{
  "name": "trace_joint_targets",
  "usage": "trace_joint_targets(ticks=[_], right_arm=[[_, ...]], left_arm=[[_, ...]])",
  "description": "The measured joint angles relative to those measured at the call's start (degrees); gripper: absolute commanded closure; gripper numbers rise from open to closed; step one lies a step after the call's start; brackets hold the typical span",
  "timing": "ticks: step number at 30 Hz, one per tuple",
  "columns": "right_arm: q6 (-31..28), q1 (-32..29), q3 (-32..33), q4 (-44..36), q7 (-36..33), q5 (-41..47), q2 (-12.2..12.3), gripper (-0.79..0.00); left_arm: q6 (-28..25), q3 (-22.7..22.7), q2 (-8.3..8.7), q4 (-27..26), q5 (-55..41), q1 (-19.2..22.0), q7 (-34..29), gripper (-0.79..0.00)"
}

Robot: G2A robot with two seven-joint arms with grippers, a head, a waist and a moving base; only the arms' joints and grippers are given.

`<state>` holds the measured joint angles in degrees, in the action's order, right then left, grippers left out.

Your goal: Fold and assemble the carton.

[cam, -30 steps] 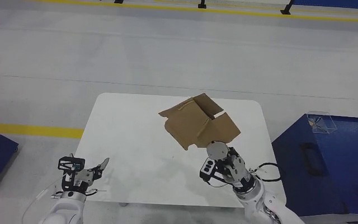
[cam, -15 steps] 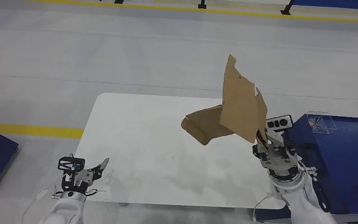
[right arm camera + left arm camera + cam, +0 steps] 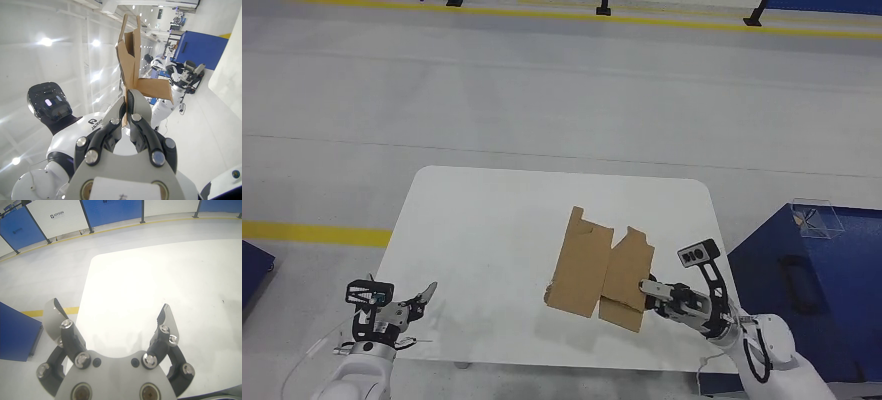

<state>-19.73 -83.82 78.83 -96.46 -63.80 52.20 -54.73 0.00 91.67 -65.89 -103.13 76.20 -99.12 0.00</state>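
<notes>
While the right fingers [image 3: 130,98] are pinched down on one edge of the flattened brown corrugated-cardboard carton [image 3: 129,62], only the board's thickness parts them and nothing else sits between them.

- Carton runs straight out ahead of the fingertips, panels roughly in line with them. One flap splays off sideways just past the tips.
- Top view: right fingers [image 3: 650,289] grip the carton's [image 3: 594,265] edge. From them it reaches out over the white rounded-corner surface [image 3: 482,230]. Cannot tell whether its far edge rests on the surface.
- Judgement: an edge pinch leaves both faces and all flaps free, which suits opening the sleeve.
- Left fingers [image 3: 166,317] spread wide, holding nothing. Bare surface [image 3: 151,275] lies ahead of them.
- Top view: left fingers [image 3: 424,294] sit at the surface's corner, well apart from the carton.
- Judgement: left side looks parked open, ready to take the opposite panel.
- Judgement: early stage. Carton not yet squared up, no flaps tucked.
</notes>
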Motion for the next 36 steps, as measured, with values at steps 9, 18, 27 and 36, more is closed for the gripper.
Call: trace_joint_targets(ticks=[9, 18, 27, 36], right_arm=[[0.81, 0.29, -0.91, 1.26, 0.05, -0.17, -0.15, 0.000], [3.61, 2.16, -2.87, 1.25, 3.43, -12.67, -0.19, 0.000], [4.19, 5.42, -9.19, 3.82, 0.77, -15.15, -1.32, 0.000], [3.37, 8.27, -14.64, 4.01, -1.70, -15.80, -2.55, 0.000]], left_arm=[[0.00, 0.00, 0.00, 0.00, 0.00, 0.00, 0.00, -0.785], [-9.01, 3.00, -0.22, -6.84, -23.60, 0.78, -18.28, -0.785], [3.89, 7.58, 1.17, -3.49, -89.16, 10.25, -68.02, -0.785], [5.58, -2.32, 1.48, 0.39, -92.48, 15.95, -75.69, -0.785]])
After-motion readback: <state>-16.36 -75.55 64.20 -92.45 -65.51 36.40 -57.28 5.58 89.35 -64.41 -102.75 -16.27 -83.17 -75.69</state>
